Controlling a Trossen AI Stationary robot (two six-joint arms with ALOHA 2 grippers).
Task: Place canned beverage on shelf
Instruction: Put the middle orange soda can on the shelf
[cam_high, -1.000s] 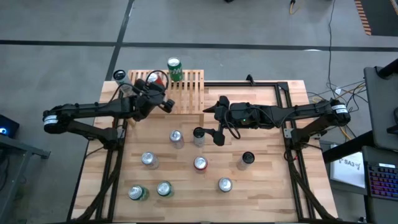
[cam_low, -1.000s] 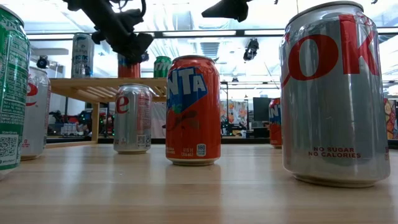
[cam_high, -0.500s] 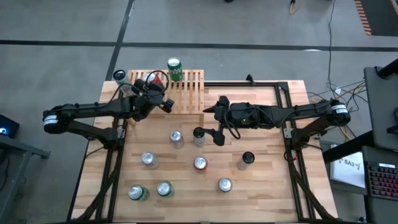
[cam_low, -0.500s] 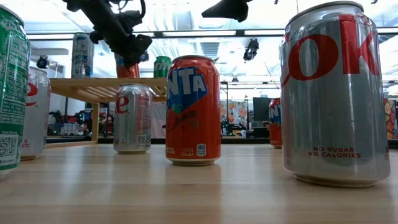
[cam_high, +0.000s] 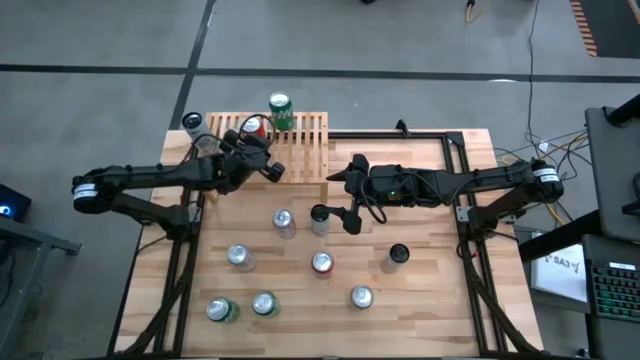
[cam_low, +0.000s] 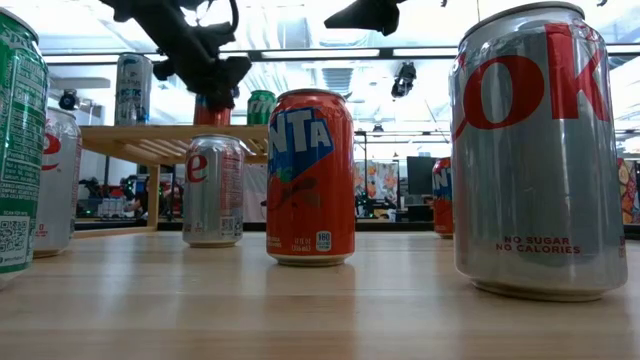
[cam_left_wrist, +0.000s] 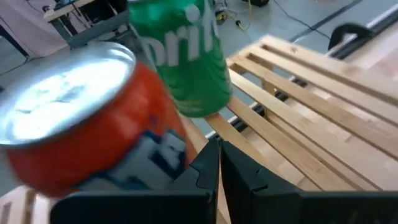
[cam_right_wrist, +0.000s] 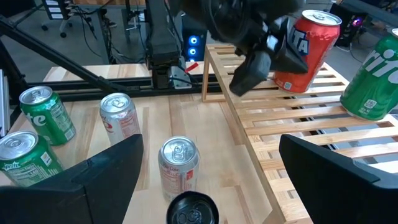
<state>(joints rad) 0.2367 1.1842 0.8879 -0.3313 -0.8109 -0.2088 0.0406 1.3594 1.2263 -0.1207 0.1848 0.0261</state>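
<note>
Left gripper (cam_left_wrist: 219, 149): in its wrist view the two dark fingers lie drawn together with only a thin slit between them, and nothing is held. Just beside the fingertips, on one flank, stands the orange-red can (cam_left_wrist: 81, 118), silver lid showing. It looms close and blurred, so I cannot tell if the finger edge touches it. The right wrist view shows this can upright on the slats, with the left gripper in front of it and not around it. A little past the fingertips, on the far side of the red can, stands a green can (cam_left_wrist: 183, 56), also on the shelf (cam_left_wrist: 311, 93). The shelf's light slats run under and ahead of the gripper. At the shelf's left end, out of the left wrist view, a tall silver can (cam_high: 192, 121) stands. Judgement: the placing step looks done for this can, since it rests on the rack and the fingers are off it. The step in hand is the clearing-off. The next move calls for lifting or backing the gripper straight away from the can. It should not swing sideways, as the can and its green neighbour are near enough to be knocked. Then a fresh can from the table (cam_high: 430, 290) could be fetched. Well apart from the left gripper, the right gripper (cam_high: 340, 198) hangs over the table beside the shelf's edge with its fingers spread wide and empty, a black-topped can (cam_right_wrist: 193, 211) just beneath. Loose cans (cam_high: 283, 221) stand farther out across the table.
</note>
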